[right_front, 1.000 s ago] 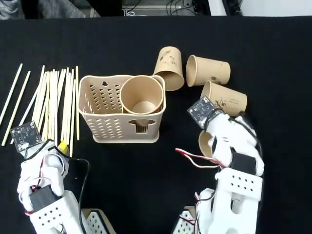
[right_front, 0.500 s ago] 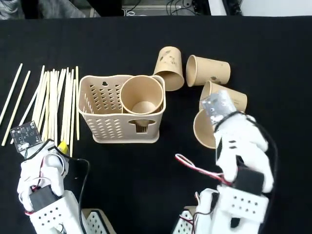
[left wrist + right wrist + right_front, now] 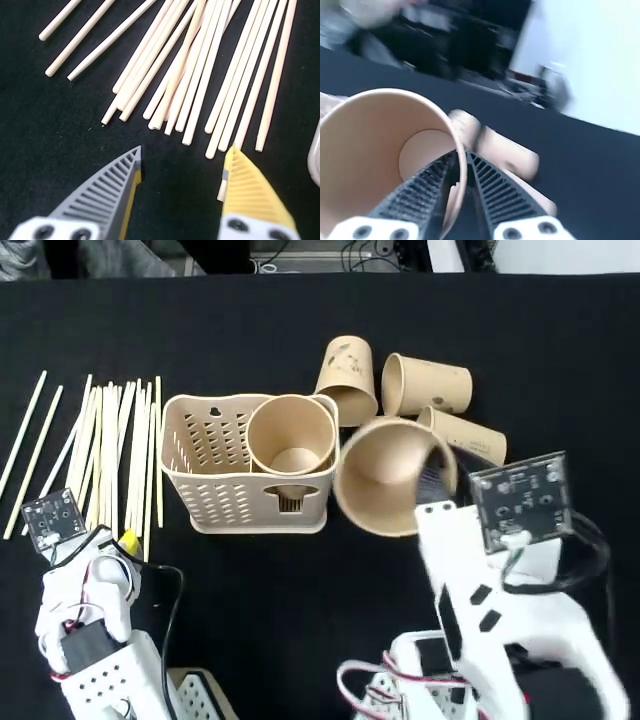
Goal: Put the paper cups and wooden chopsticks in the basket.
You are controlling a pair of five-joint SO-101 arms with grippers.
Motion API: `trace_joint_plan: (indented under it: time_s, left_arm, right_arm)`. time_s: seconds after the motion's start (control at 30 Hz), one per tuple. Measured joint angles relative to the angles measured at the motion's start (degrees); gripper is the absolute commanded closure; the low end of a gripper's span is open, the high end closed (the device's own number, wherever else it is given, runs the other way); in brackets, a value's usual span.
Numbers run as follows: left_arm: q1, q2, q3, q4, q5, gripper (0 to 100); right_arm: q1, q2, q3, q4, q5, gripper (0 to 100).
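The held cup [image 3: 385, 475] hangs tilted at the centre of the high view, just right of the basket [image 3: 200, 510], mouth toward the camera. The right gripper [image 3: 463, 156] pinches its rim, one finger inside, one outside. The step in hand looks like carrying this cup to the basket. Next it needs shifting left over the rim and lowering, probably into the stowed cup [image 3: 291, 435] filling the basket's right half. That cup's rim and the basket wall could catch the tilted one. Loose cups [image 3: 430, 384] lie on the surface [image 3: 250, 620] at upper right. Chopsticks [image 3: 110, 440] lie at the left, beside the basket; the left gripper [image 3: 185, 148] hovers partly open at their near ends.
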State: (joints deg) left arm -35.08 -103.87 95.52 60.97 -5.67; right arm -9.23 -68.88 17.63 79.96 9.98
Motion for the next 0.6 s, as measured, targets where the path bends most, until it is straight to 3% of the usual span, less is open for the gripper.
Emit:
trace_joint_plan:
  time_s: [0.23, 0.6]
  left_arm:
    - [0.0, 0.0, 0.0, 0.0, 0.0, 74]
    - [0.0, 0.0, 0.0, 0.0, 0.0, 74]
  right_arm:
    - [-14.7, 18.5, -14.0, 0.5, -4.7, 98.7]
    - [-15.7, 35.3, -17.8, 0.5, -2.9, 98.7]
